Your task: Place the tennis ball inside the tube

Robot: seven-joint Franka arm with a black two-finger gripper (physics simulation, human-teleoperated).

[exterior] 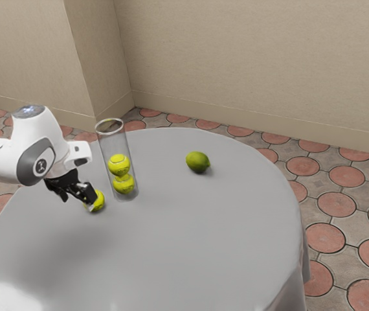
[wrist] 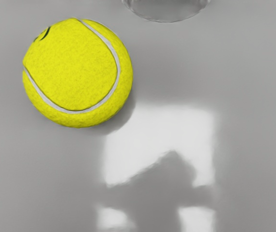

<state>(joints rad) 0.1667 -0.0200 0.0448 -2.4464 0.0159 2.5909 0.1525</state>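
See a round grey worktop point(exterior: 155, 256), draped in smooth cloth (glossy where light catches it). Find a clear tube point(exterior: 114, 146) standing upright on it; notice a yellow tennis ball point(wrist: 77, 72) lying near the tube, and a green lime point(exterior: 198, 162) farther from the tube, toward the exterior view's right.

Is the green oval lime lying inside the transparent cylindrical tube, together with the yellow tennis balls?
No, the lime lies on the grey round table, apart from the transparent tube.
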